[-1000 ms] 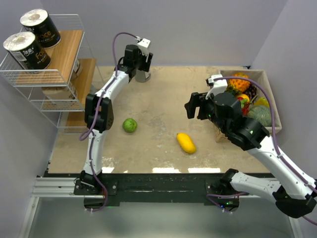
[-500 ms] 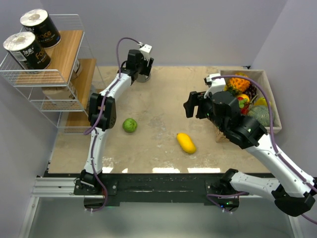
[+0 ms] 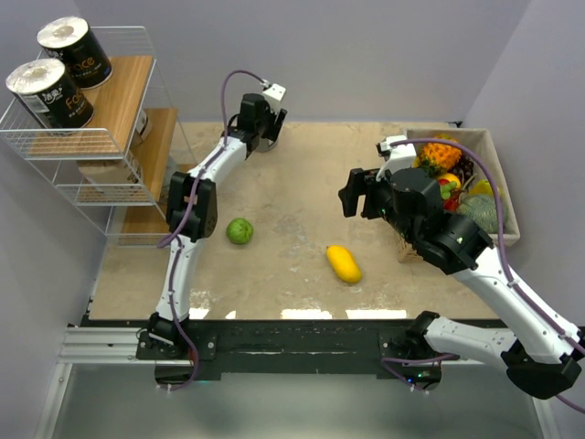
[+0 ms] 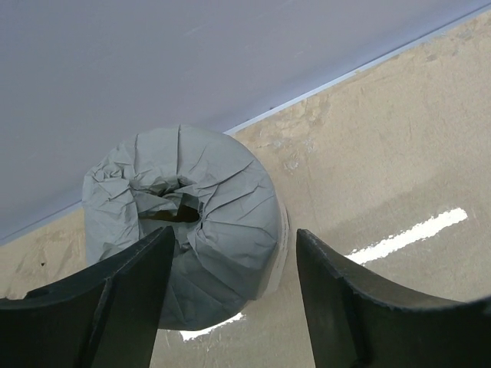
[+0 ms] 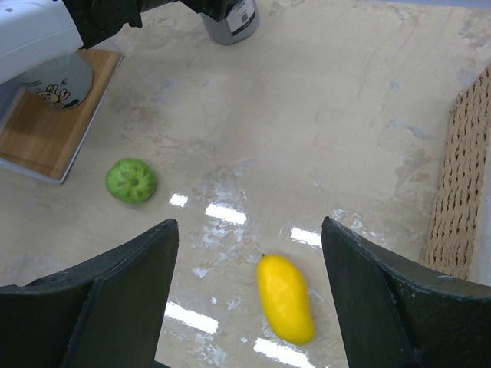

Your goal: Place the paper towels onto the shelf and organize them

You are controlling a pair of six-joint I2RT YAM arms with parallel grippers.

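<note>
Top view, near to far. Yellow fruit (image 3: 344,263) lies on the table (image 3: 292,192) at about 5 o'clock of centre, and green fruit (image 3: 239,230) at 8 o'clock. They are well apart.

Right gripper (image 3: 355,194) hovers at 3 o'clock with its fingers wide apart and nothing between them. The wrist cam confirms this.

The box (image 3: 508,208) of fruit sits at the right edge, at 2–3 o'clock.

Left gripper (image 3: 262,131) is at the far edge, 12 o'clock. Its fingers (image 4: 115,299) are spread, the left one over the top of the grey roll (image 4: 184,230) and the right one outside it, not clamped on it. There is a gap on the right side. The roll stands on end near the back wall.

The shelf (image 3: 123,146) is at 10 o'clock, with two black rolls (image 3: 75,52) on its top tier.
</note>
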